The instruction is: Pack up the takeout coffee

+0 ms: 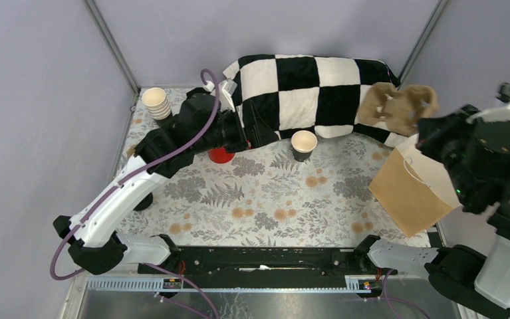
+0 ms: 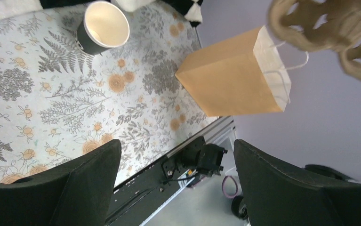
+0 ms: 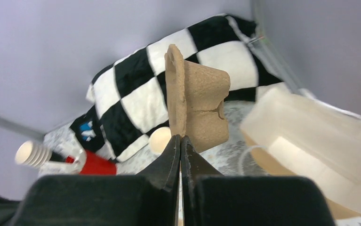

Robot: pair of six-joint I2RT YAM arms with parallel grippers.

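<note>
From above, the takeout coffee cup (image 1: 304, 145) stands upright on the floral tablecloth (image 1: 272, 199) towards the back of the table, just in front of the checkered cloth (image 1: 305, 93). Its mouth faces up and shows its white inside. The left gripper (image 1: 237, 138) reaches to the back left, over the red cup (image 1: 221, 155) and well apart from the coffee cup; this view does not show how its jaws stand. A stack of beige paper cups (image 1: 156, 103) sits in the back left corner. On the right, the right gripper (image 1: 428, 129) holds a pulp cup carrier (image 1: 398, 105) in the air, above the brown paper bag (image 1: 415, 189) at the table's right edge.

The left wrist camera shows the left gripper (image 2: 176, 150) with its two fingers spread wide and nothing between them. The takeout coffee cup (image 2: 103, 26) stands far off at the top of the view, the brown paper bag (image 2: 235, 80) is to its right, and part of the pulp cup carrier (image 2: 329, 23) hangs in the upper right corner.

The right wrist camera shows the right gripper (image 3: 180, 139) pinched tight on the thin lower edge of the pulp cup carrier (image 3: 199, 103), which stands on edge above the fingertips. The takeout coffee cup (image 3: 159, 140) peeks out just left of the carrier, in front of the checkered cloth (image 3: 136, 99). The red cup (image 3: 93, 165) and the stack of beige paper cups (image 3: 30, 153) lie farther left. The open mouth of the brown paper bag (image 3: 310, 141) is blurred on the right.
</note>
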